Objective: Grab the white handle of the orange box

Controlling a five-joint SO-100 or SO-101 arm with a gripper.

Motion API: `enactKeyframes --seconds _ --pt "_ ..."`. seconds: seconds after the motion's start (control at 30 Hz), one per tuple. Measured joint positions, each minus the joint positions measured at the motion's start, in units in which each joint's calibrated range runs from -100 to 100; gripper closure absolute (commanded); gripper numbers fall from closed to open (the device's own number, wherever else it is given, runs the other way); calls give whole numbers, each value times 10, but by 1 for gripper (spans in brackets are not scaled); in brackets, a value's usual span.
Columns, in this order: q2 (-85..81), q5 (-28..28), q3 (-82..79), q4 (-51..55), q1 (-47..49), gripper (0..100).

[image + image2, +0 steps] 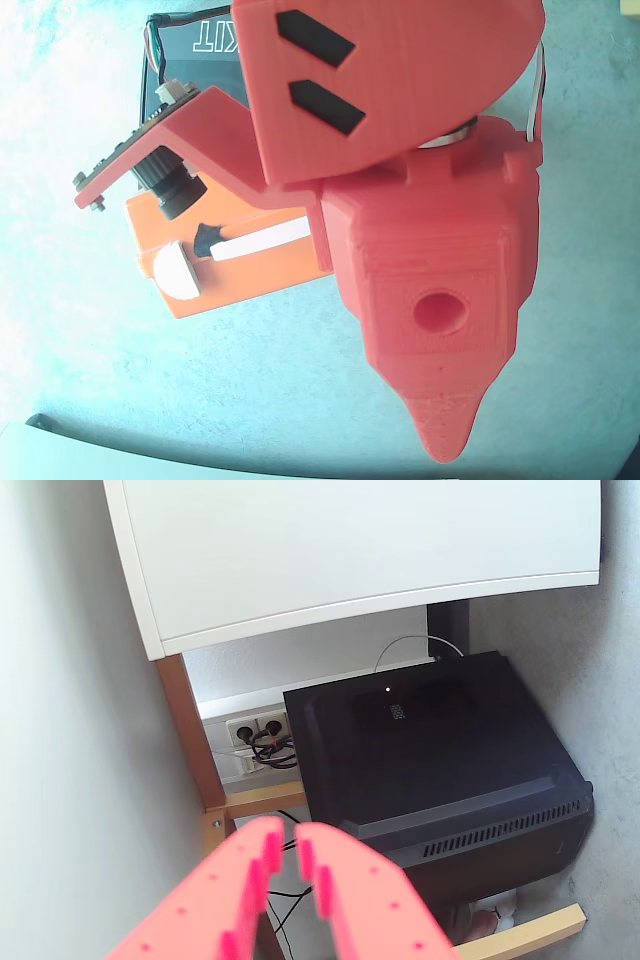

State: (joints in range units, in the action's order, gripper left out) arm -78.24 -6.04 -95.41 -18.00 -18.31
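Observation:
In the overhead view the orange box (250, 272) lies on the pale table, left of centre, with its right part hidden under my red arm. The white handle (262, 241) runs along its top, with a black end piece at its left end and its right end hidden. One white round knob (178, 270) shows at the box's left end. My red gripper (445, 435) is held high above the table and points toward the frame's bottom, well away from the handle. In the wrist view the gripper (290, 832) is shut and empty, and the box is out of view.
A flat black box with white lettering (200, 55) lies behind the orange box, partly under the arm. The table's front edge (100, 448) runs along the bottom left. The wrist view shows a white board (350, 550), a black device (440, 770) and wall sockets (255, 735).

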Motion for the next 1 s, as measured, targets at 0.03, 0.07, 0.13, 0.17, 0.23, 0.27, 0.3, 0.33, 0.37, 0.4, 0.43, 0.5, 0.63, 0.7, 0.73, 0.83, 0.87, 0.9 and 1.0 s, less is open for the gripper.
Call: enactKeyframes --seconds 0.03,0.07,0.13,0.17,0.23,0.27,0.3,0.33,0.37,0.4,0.43,0.5,0.63,0.7,0.73,0.83,0.87,0.9,1.0 --pt "0 0 0 0 0 98" --pt "0 4 0 4 5 98" --pt "0 43 1 65 19 98" --pt "0 64 0 104 19 98" --pt "0 84 0 142 12 98" --pt "0 88 0 149 12 98" --pt "0 91 0 154 15 98" --pt "0 93 0 157 20 98" --pt "0 94 0 159 20 98" --pt "0 95 0 160 20 98" --pt "0 95 0 160 18 96" --pt "0 95 0 161 14 90" --pt "0 95 0 161 21 66" --pt "0 95 0 161 22 47" --pt "0 95 5 161 22 42" --pt "1 95 30 167 20 37" --pt "0 95 42 168 23 38" --pt "0 95 57 169 31 39" --pt "20 97 106 168 62 44"
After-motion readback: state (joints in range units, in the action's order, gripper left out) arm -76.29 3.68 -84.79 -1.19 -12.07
